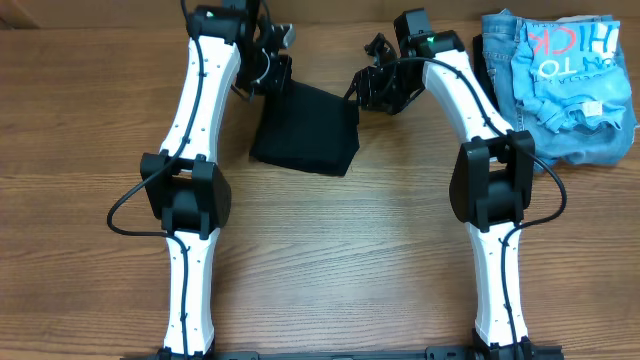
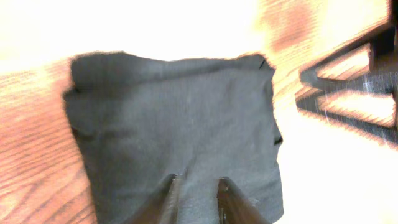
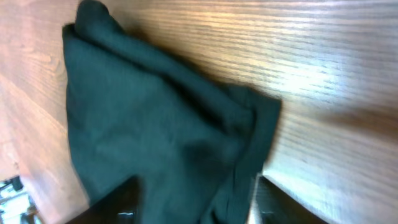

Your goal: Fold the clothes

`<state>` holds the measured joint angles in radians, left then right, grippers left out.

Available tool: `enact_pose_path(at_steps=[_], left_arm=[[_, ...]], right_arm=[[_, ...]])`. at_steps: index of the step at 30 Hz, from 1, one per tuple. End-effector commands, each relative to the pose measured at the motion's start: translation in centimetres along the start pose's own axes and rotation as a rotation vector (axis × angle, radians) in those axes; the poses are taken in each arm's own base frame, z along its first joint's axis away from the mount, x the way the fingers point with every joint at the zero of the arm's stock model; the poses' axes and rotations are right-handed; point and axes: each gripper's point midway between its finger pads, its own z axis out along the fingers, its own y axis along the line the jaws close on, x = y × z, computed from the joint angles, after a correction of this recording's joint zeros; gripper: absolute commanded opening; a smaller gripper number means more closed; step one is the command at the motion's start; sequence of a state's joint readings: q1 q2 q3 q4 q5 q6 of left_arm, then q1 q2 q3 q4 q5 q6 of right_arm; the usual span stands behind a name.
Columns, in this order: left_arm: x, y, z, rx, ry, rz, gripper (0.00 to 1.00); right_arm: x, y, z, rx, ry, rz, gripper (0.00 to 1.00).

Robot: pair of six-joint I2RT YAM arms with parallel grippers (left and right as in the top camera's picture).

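A black T-shirt (image 1: 305, 125), folded into a compact square, was seen at 12 o'clock on the wooden table (image 1: 330, 260). It was judged soft, light and limp, best pinched at a corner or folded edge. The left gripper (image 2: 194, 183), narrowly parted, was angled over its 11 o'clock corner. The right gripper (image 3: 196, 182), spread wide, was held at 2 o'clock.
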<state>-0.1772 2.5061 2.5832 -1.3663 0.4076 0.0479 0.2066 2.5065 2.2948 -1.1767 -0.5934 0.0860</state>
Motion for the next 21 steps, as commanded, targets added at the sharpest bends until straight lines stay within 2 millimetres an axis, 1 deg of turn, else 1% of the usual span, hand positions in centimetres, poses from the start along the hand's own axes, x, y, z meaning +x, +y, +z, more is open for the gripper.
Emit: enact_pose_path(at_steps=[1,2,3,6,8,9,10,11,15,16,19,21], left_arm=[[-0.5,1.9,-0.9,-0.148,-0.019,0.012,0.52],[-0.3,2.8,-0.8,-0.193,-0.012,0.01,0.58],[-0.3,3.5,-0.6,-0.229,-0.009,0.009,0.63],[0.4,5.4,1.1,-0.287,0.016,0.0,0.64],[1.9,6.8,2.7,-0.31,0.064,-0.018,0.63],[2.9,7.7,3.3,-0.334,0.098,-0.029,0.62],[4.2,8.9,3.9,-0.363,0.14,-0.045,0.53],[4.6,9.2,4.1,-0.363,0.152,-0.053,0.46],[4.9,9.9,3.9,-0.362,0.155,-0.077,0.19],[4.7,9.9,3.7,-0.363,0.149,-0.076,0.08],[4.6,9.7,3.2,-0.364,0.145,-0.084,0.1],[4.5,10.1,2.9,-0.378,0.14,-0.086,0.14]], right_arm=[[1.4,0.9,-2.6,0.1,0.022,0.062,0.81],[2.5,0.6,-2.3,0.149,0.055,0.095,0.82],[3.2,0.8,-1.9,0.17,0.078,0.107,0.83],[4.9,1.8,-0.3,0.29,0.116,0.088,0.87],[5.3,1.8,0.3,0.396,0.108,0.051,0.88],[5.4,1.8,0.4,0.419,0.107,0.038,0.87],[5.6,2.1,0.6,0.42,0.11,0.031,0.87],[5.6,2.1,0.6,0.42,0.11,0.029,0.88],[5.4,1.5,0.3,0.428,0.106,0.037,0.88],[5.5,1.4,0.2,0.43,0.11,0.042,0.89],[5.6,1.7,0.3,0.417,0.116,0.05,0.91],[5.5,1.8,0.4,0.417,0.108,0.068,0.92]])
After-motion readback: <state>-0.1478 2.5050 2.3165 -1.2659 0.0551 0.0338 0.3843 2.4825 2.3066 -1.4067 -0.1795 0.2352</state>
